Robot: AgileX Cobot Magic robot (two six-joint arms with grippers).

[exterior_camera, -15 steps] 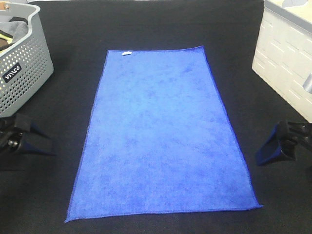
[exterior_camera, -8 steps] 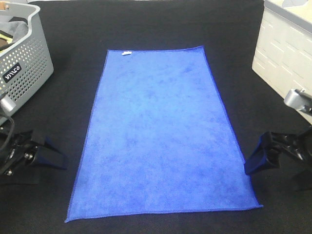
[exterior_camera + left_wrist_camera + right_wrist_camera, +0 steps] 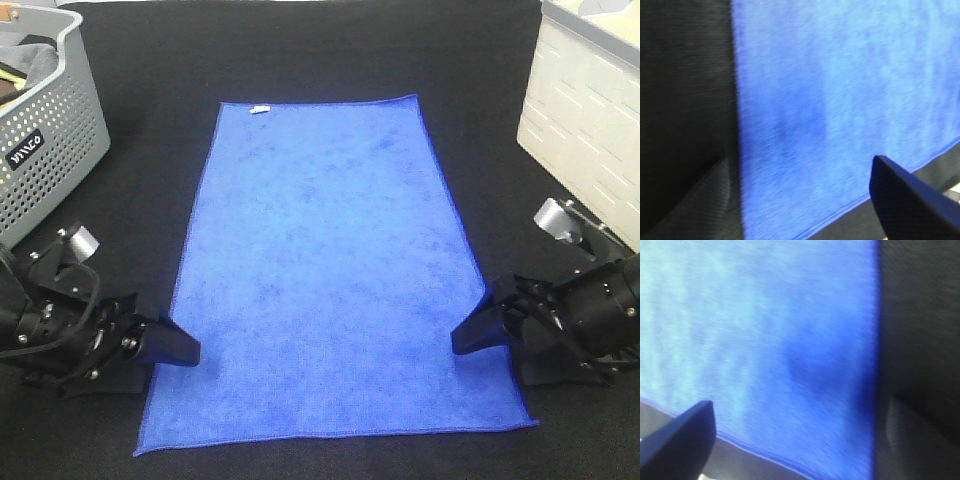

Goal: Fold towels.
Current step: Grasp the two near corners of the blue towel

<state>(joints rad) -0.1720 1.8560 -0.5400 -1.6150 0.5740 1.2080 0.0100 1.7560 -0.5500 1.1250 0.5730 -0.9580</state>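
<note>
The royal-blue towel (image 3: 330, 260) lies spread flat on the black table, its small white tag (image 3: 259, 109) at the far edge. My left gripper (image 3: 172, 350) is low at the towel's left long edge, near the front corner. In the left wrist view (image 3: 799, 165) its fingers (image 3: 910, 200) stand wide apart, astride the towel's hem (image 3: 737, 150), holding nothing. My right gripper (image 3: 468, 338) is at the right long edge near the front. In the right wrist view (image 3: 799, 405) it is open over the towel (image 3: 765, 340) and empty.
A grey perforated basket (image 3: 55, 130) with dark grey cloth stands at the back left. A white crate (image 3: 590, 110) stands at the back right. The table cover (image 3: 320, 50) is black all round the towel.
Both arms have moved inward from the table's sides to the towel's long edges. The towel has not moved.
</note>
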